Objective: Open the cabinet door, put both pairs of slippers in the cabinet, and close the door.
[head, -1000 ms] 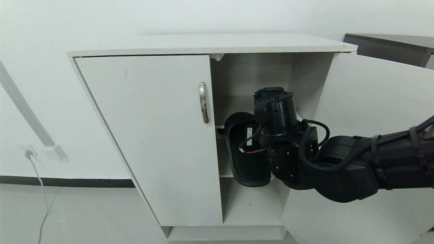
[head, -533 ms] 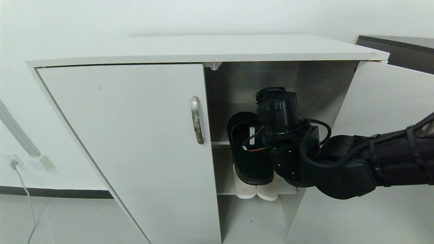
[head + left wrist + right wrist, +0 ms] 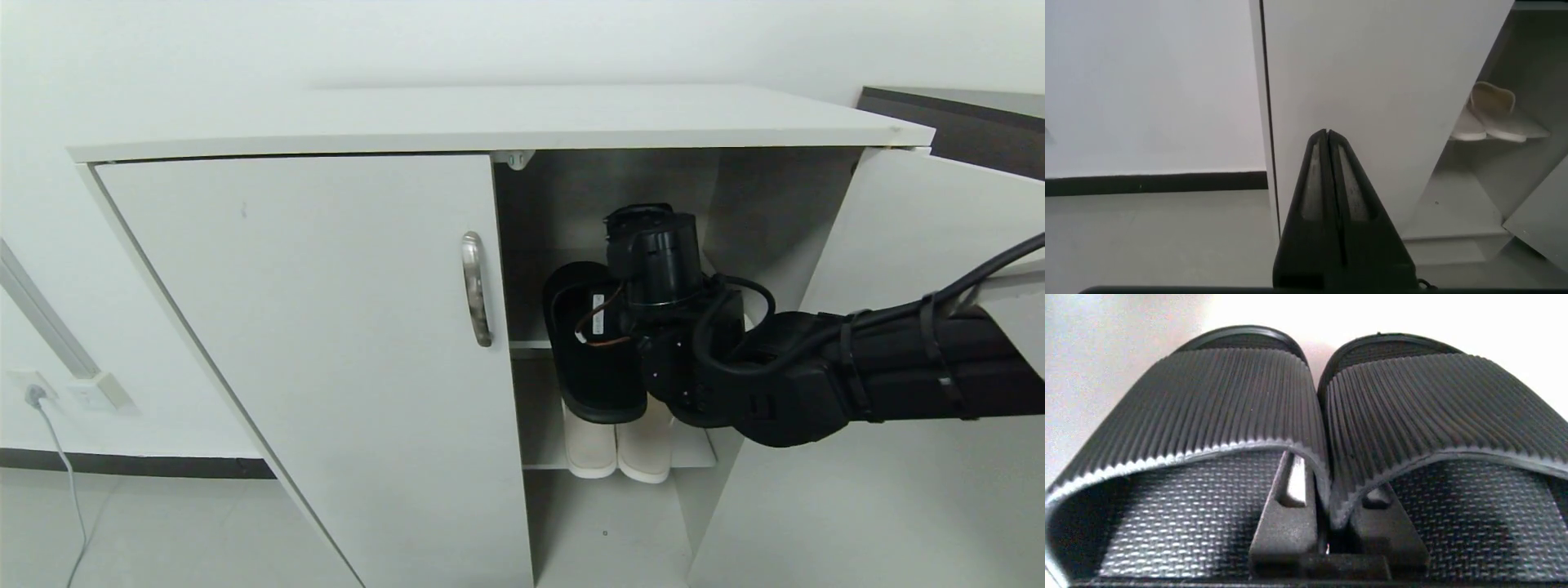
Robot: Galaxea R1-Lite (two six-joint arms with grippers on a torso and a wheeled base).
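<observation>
**A:** How far along?

**B:** The cabinet (image 3: 490,114) has its right door (image 3: 898,269) swung open. The white slippers (image 3: 616,449) sit side by side on the cabinet's lower shelf (image 3: 694,459), so the first pair is done.

**A:** Second pair?

**B:** The black slippers (image 3: 592,359) hang in the cabinet's open half, above the white pair. The right gripper (image 3: 1327,498) pinches their two inner strap edges together. By my reading they are not yet set down.

**A:** Left gripper?

**B:** The left gripper (image 3: 1327,175) has its fingers pressed together and holds nothing. It is outside the cabinet, facing the shut left door (image 3: 326,327).

**A:** Left to do?

**B:** Place the black pair, let go, pull clear, close the door.
</observation>
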